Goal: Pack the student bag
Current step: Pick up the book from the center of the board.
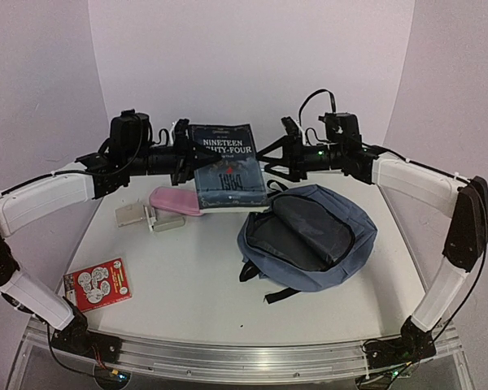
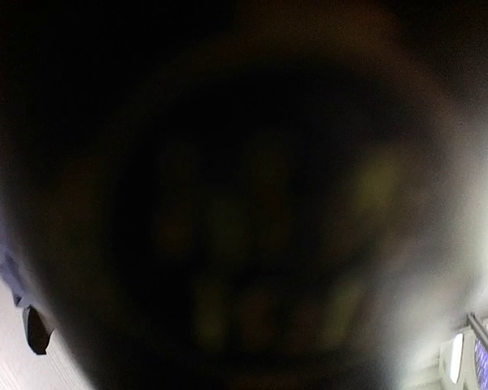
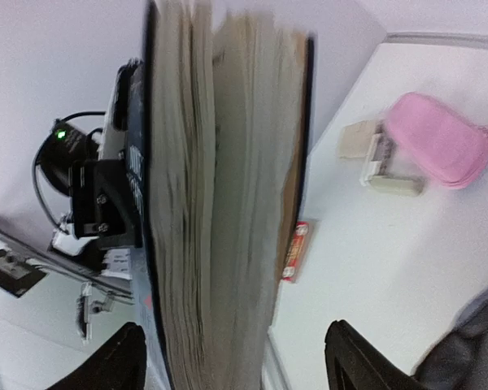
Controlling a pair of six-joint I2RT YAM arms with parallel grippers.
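Student bag (image 1: pixel 309 236): lies on the counter (image 1: pixel 195 276), right of centre; main compartment unzipped, dark lining exposed | Left arm: reaches inward, pincer (image 1: pixel 189 158) pinching the left edge of a book (image 1: pixel 228 166) held aloft | Right arm: mirrored, pincer (image 3: pixel 236 361) spread either side of the book's pages

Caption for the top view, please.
Left gripper holds a book aloft behind the open bag; right gripper stands open at the book's other edge.

White table (image 1: pixel 195 268); pale lilac curved backdrop wall (image 1: pixel 244 57); soft even light.
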